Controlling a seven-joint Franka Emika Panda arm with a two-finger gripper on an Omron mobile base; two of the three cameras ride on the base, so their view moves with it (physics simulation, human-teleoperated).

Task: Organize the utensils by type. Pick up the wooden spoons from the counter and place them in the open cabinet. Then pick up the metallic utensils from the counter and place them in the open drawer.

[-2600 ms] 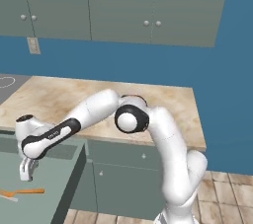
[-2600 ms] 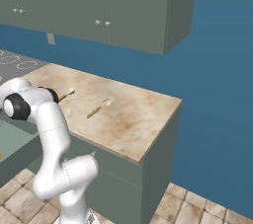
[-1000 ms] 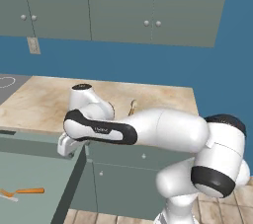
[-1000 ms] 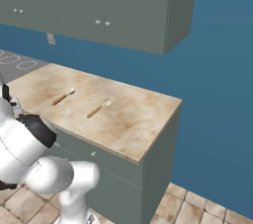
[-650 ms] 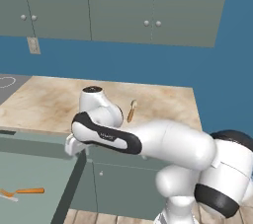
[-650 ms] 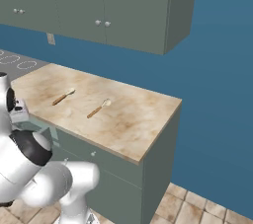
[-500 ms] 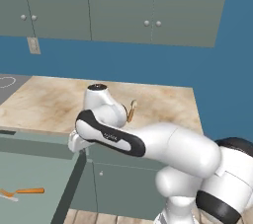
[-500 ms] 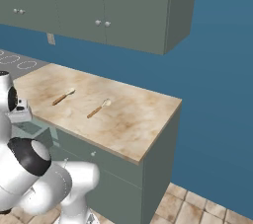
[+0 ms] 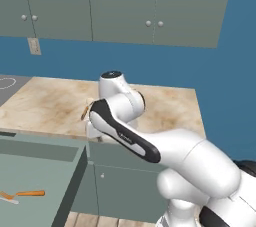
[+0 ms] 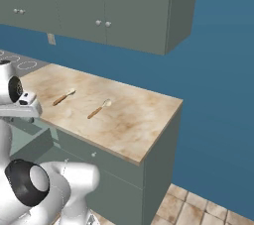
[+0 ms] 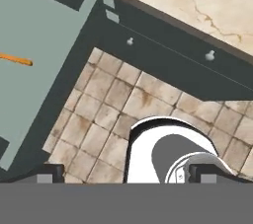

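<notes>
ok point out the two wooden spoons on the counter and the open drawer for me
left wooden spoon (image 10: pixel 63 97): right base view, middle of its handle.
right wooden spoon (image 10: pixel 98 109): right base view, middle of its handle.
drawer (image 9: pixel 35 170): left base view, bare floor of the box.

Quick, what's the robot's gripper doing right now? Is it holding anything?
Gripper: open, jaws spread wide with nothing between them, looking down on the tiled floor beside the open drawer.
</notes>
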